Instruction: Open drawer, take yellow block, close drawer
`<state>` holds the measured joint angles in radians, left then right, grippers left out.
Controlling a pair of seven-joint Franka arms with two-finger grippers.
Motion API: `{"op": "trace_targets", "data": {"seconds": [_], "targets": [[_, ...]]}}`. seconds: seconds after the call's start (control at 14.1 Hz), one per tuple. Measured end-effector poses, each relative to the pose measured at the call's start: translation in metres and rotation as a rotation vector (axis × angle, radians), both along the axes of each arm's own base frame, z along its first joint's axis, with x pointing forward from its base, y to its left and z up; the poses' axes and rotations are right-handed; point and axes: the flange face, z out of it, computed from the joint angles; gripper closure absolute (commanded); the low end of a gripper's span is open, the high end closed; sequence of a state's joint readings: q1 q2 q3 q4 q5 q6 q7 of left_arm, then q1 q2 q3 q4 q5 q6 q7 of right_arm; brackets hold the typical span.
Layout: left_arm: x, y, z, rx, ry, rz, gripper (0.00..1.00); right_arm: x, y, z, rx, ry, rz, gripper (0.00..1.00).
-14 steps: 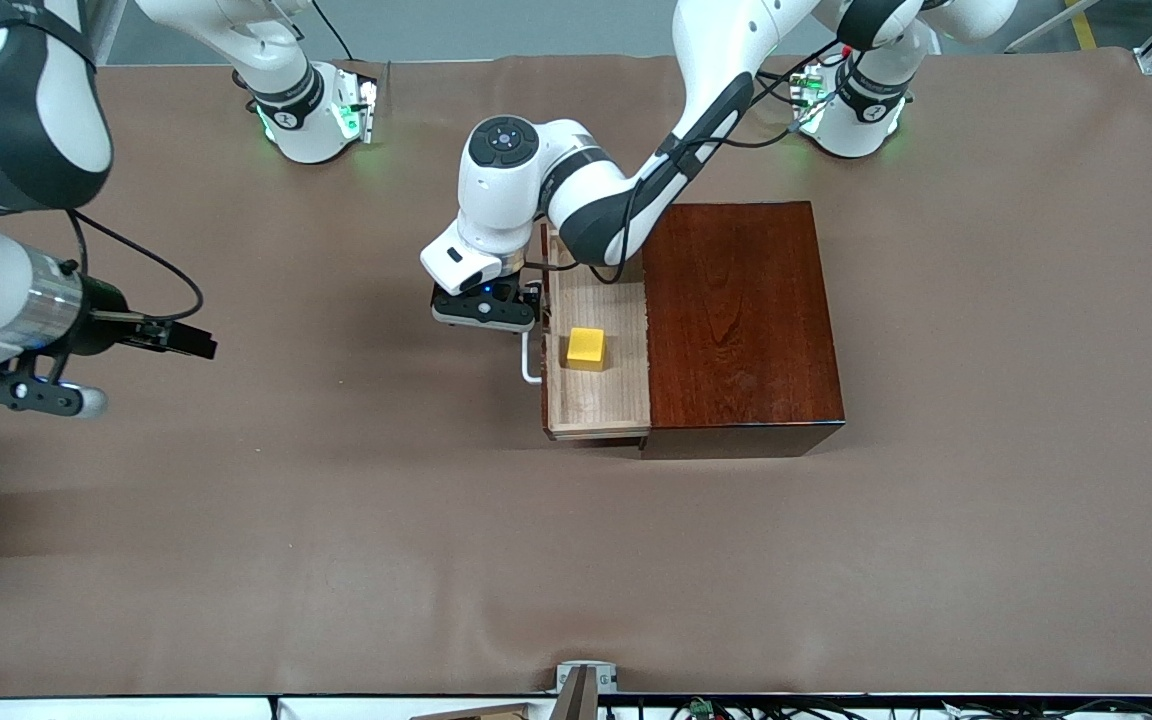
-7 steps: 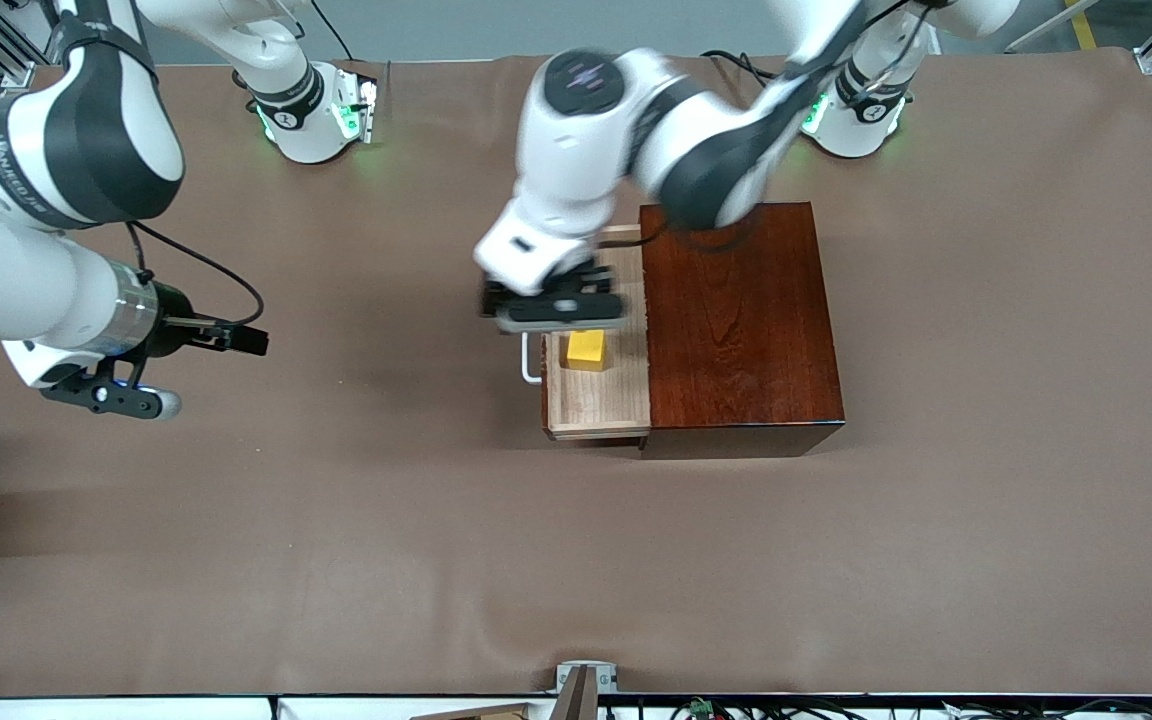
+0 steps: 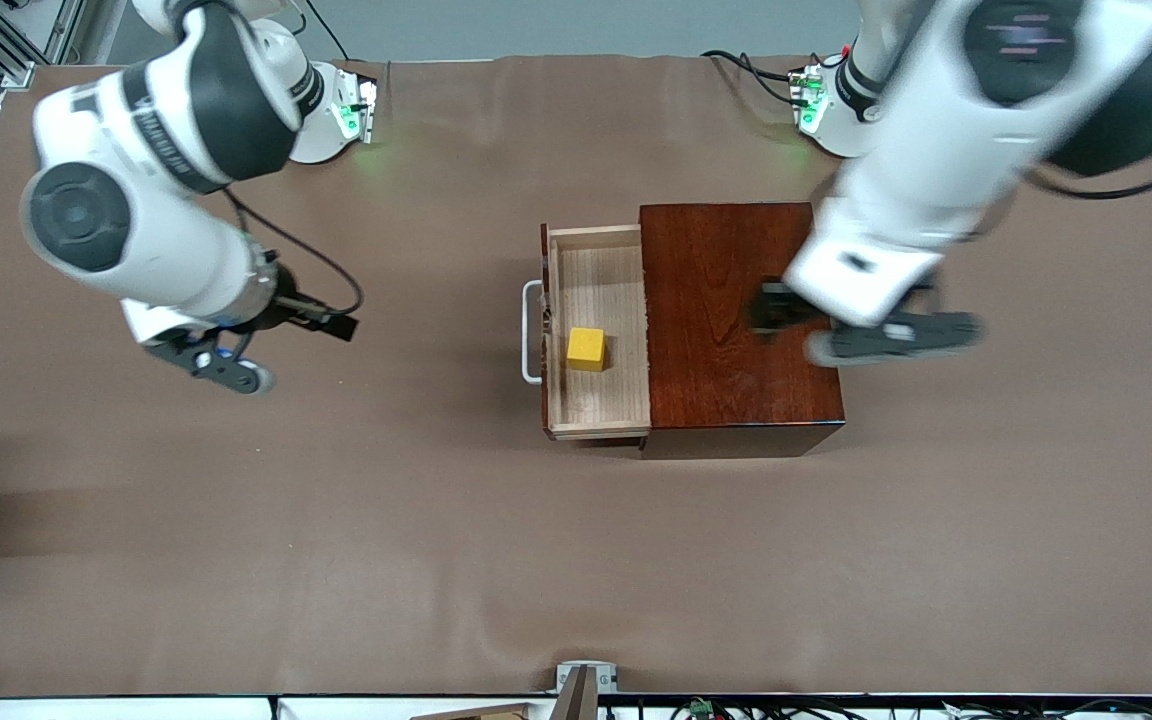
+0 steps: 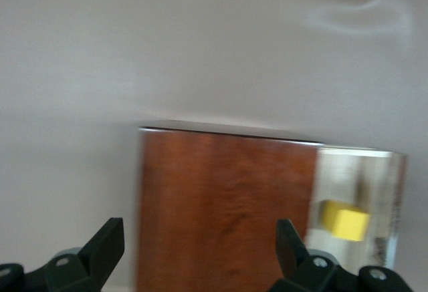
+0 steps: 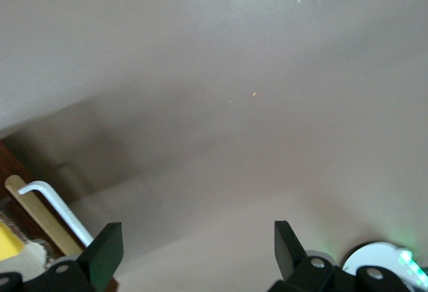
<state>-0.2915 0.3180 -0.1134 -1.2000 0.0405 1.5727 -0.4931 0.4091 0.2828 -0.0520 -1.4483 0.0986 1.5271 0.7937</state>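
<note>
Drawer [image 3: 596, 335] stands pulled out of the dark wooden box [image 3: 736, 320] now, toward the right arm's end of the table, its white handle [image 3: 530, 332] free. From my seat, going across the front view: the right gripper [image 3: 226, 368] has swung in over bare tablecloth [image 3: 436, 520] toward the drawer, fingers spread and empty. Next, the yellow block [image 3: 586, 349] sits untouched on the pale drawer floor. Then the left gripper [image 3: 886, 335], at the handle a second ago, has let go and lifted away; it now hangs over the box's edge, fingers apart. I judge opening done and the pick handed to the right arm. Motion smears the left gripper badly, and its arm runs out of view.
</note>
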Motion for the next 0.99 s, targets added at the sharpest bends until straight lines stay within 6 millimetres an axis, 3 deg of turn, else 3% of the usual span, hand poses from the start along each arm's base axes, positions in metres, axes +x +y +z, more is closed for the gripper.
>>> {"op": "trace_targets", "data": {"seconds": [0.21,0.42,0.64,0.99], "targets": [[0.004,0.085,0.010,-0.016,0.023,0.031,0.00,-0.019,0.046,0.001,-0.036,-0.009,-0.106,0.00],[-0.004,0.135,0.012,-0.007,0.034,0.028,0.00,-0.037,0.092,0.002,-0.048,-0.051,-0.211,0.00],[-0.017,0.158,0.009,0.004,0.051,-0.028,0.00,-0.050,0.128,-0.005,-0.058,-0.075,-0.316,0.00],[-0.030,0.159,0.007,0.012,0.056,-0.082,0.00,-0.068,0.185,-0.033,-0.076,-0.103,-0.505,0.00]]}}
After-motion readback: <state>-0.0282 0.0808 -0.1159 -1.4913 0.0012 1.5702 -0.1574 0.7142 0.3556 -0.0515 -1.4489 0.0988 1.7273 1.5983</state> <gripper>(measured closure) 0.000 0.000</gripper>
